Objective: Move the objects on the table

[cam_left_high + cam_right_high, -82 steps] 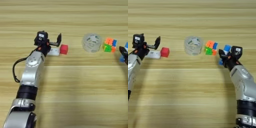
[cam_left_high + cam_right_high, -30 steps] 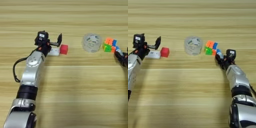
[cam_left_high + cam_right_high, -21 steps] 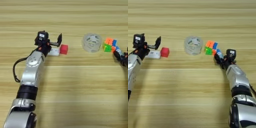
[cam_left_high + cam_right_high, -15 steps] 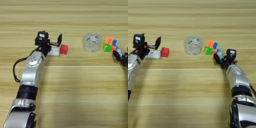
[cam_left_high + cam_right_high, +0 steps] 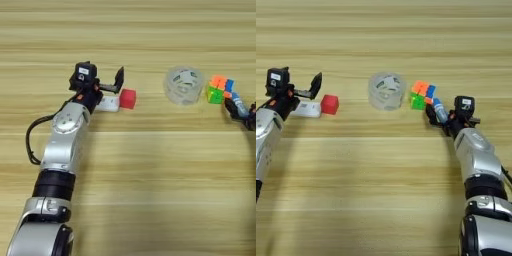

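Nearest the robot, the wooden table (image 5: 150, 190) is bare planking crossed only by the two arms reaching out to a single far row of objects.

On the right, the right gripper (image 5: 437, 114) sits just near of the multicoloured puzzle cube (image 5: 421, 94). Its black fingers are open around the blue-capped glue stick (image 5: 439, 111), which lies slanted between them with its far end close to the cube's near right corner; whether stick and cube touch cannot be told. Lying loose on the wood like this, the stick looks ready either to be carried off or to be left beside the cube.

On the left, the left gripper (image 5: 100, 85) hangs over the white flat box (image 5: 108, 103), fingers spread wide, one at the wrist side and one raised toward the red cube (image 5: 127, 98). Nothing is between them; the spread suits a descent onto the box or the cube. The cube sits against the box's right end.

Between the two groups, the clear tape roll (image 5: 184, 85) lies flat with its hole up, just left of the puzzle cube and well apart from the red cube, with neither gripper on it.
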`<state>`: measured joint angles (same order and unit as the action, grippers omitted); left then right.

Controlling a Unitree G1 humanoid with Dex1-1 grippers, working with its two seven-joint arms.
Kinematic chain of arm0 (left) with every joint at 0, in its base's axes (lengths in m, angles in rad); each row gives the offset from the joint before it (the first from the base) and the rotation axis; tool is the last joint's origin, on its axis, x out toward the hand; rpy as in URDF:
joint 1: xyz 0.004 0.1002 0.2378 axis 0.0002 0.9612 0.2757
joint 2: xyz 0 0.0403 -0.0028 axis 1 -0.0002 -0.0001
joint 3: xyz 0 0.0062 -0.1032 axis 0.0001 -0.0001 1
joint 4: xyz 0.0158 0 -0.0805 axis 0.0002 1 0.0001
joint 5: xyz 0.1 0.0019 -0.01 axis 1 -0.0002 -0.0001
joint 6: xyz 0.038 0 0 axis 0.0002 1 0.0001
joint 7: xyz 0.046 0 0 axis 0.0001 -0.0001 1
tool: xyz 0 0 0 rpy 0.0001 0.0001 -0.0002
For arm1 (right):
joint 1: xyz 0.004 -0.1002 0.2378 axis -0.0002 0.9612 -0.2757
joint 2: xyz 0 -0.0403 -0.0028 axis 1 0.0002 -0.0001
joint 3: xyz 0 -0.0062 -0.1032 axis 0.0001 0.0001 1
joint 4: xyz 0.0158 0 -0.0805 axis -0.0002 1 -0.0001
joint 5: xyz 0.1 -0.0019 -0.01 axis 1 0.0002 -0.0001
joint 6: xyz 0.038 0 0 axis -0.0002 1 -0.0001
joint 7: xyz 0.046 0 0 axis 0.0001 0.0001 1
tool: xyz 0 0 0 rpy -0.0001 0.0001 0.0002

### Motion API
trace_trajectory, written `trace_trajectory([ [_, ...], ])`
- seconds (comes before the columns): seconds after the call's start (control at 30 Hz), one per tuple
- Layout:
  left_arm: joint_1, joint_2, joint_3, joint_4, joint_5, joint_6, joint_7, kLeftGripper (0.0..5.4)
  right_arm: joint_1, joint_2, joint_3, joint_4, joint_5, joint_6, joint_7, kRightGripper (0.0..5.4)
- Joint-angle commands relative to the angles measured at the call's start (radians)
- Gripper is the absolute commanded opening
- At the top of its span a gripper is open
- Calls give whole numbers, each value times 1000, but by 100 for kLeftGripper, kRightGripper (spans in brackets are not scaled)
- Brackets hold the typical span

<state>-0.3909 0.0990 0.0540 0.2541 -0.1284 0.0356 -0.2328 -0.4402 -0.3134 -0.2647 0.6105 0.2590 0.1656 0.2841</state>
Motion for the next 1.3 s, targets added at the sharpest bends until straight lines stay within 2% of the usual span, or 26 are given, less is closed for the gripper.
trace_trajectory([
  [0.03, -12, 3, 1, 0, -6, 8, -4, 540, 30, 17, 19, -63, -6, 31, -6, 536],
  [0.4, -15, 3, 4, 5, -6, 10, 1, 540, 70, 42, 65, -176, -1, 50, 40, 536],
  [0.67, -14, 3, 5, 9, -8, 10, 0, 540, 73, 57, 86, -195, -4, 37, 55, 536],
  [1.3, -14, 5, 8, 12, -12, 6, -5, 540, -47, 71, 71, -36, -19, -48, 10, 536],
])
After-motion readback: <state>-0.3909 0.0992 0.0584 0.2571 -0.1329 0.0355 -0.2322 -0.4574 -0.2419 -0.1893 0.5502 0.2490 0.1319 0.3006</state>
